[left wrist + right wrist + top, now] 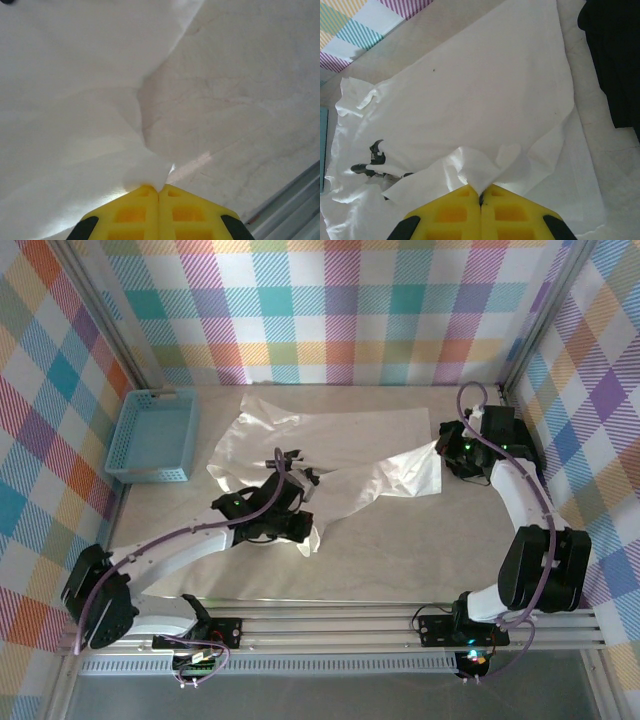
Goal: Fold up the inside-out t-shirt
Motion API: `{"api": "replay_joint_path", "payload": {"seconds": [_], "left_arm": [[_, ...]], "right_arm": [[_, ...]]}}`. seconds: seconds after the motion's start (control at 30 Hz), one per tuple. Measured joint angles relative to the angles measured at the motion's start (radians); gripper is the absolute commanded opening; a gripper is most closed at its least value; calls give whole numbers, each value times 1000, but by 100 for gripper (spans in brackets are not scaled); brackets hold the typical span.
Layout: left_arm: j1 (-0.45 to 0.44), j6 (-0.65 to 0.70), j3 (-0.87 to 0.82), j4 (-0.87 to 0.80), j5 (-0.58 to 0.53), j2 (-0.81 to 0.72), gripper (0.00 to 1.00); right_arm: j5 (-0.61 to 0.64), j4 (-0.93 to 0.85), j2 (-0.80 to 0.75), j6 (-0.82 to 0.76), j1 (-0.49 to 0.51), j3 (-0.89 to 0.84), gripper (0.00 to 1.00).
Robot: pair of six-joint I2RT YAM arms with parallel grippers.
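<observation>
The inside-out t-shirt (350,440) is a thin white, wrinkled sheet spread over the middle of the table. My left gripper (296,524) sits at the shirt's near edge. In the left wrist view this gripper (158,190) has its yellow fingers (130,215) pressed together on a small bunch of the white fabric (75,100). My right gripper (443,452) is at the shirt's right edge. The right wrist view shows the right gripper (481,192) shut on a raised fold of the cloth (485,90).
A light blue basket (152,435) stands at the back left of the pale table (400,560). Metal rails (350,625) run along the near edge. A black shape (615,60) lies at the top right of the right wrist view. Plaid walls enclose the table.
</observation>
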Motion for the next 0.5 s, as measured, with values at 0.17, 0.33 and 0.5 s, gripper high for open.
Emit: {"api": "replay_joint_path", "payload": {"seconds": [0.17,0.33,0.5], "left_arm": [[0,6,0,24,43,61,0],[0,27,0,36,60,66,15],[0,75,-1,18,33,16,28]], "right_arm": [[-1,0,11,0,0,0,0],[-1,0,38,0,0,0,0],[-2,0,45,0,0,0,0]]}}
